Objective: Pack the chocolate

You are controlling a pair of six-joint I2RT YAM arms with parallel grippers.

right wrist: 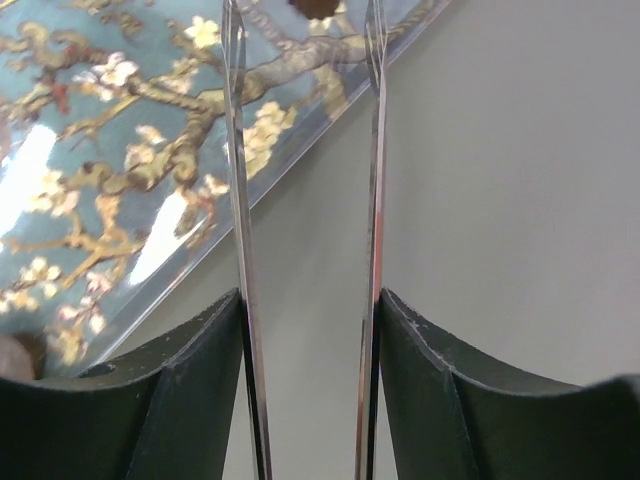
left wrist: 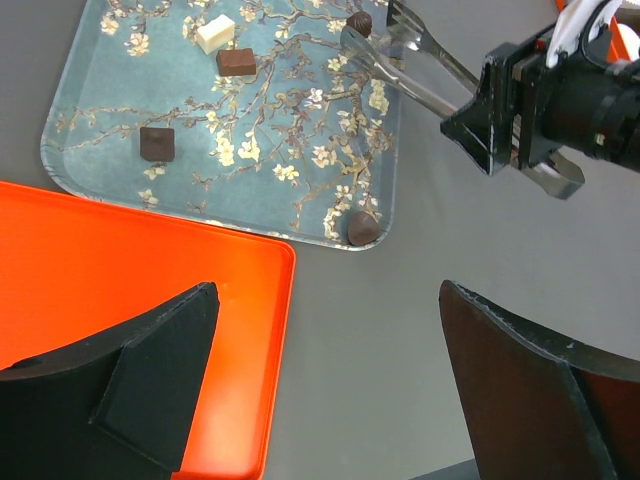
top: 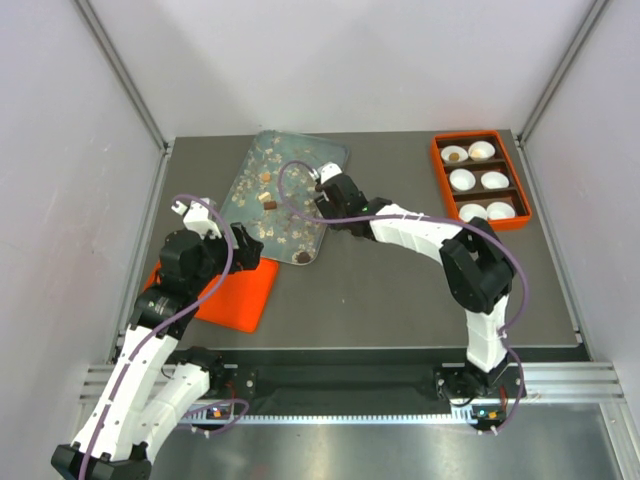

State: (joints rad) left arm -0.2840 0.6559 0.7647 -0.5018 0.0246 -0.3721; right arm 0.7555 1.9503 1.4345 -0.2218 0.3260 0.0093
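Gripping the thin grey metal tongs [left wrist: 370, 50], my right gripper [right wrist: 310, 320] needs both blades straddling the dark brown chocolate lump [left wrist: 358, 22] by the right edge of the blossom-patterned blue tray [left wrist: 280, 170] (left gripper [left wrist: 320, 350] gapes wide) before I squeeze.

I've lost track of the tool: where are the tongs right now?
In the left wrist view, the tongs are held in the right gripper, their tips over the floral tray's right side beside a dark chocolate.
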